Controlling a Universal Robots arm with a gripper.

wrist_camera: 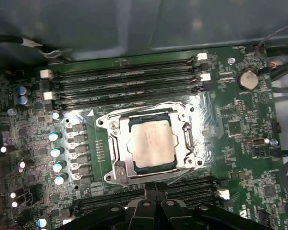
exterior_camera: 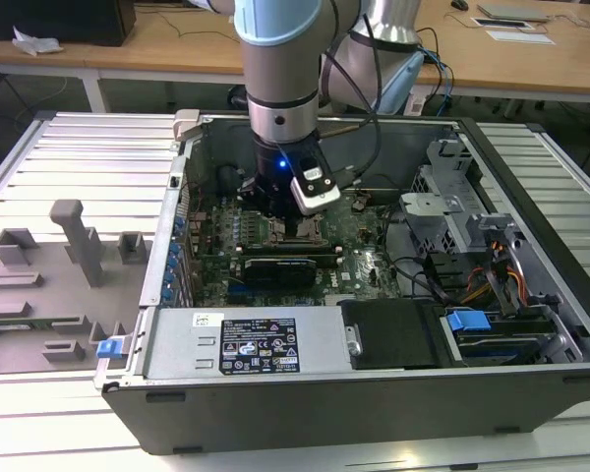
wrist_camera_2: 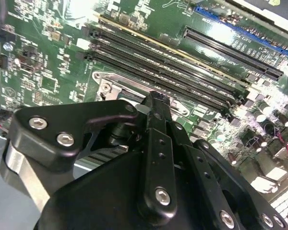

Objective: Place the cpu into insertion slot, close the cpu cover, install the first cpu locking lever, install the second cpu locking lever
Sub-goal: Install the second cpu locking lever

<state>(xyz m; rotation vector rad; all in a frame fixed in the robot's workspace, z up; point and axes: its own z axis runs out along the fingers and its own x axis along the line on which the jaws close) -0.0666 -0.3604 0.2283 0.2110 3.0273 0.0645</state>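
cpu [wrist_camera: 152,147] seated in insertion slot [wrist_camera: 116,162], mid motherboard [wrist_camera: 240,139], inside open computer case [exterior_camera: 374,393]; silvery top showing through cut-out of cpu cover [wrist_camera: 182,139], which looks folded down over it; placement and cover steps judged done; locking levers not clearly made out, so latched or not: cannot tell; gripper [wrist_camera: 155,188] low at socket's edge beside memory slots [wrist_camera: 125,81]; fingers [wrist_camera_2: 156,115] pressed together, nothing between them.
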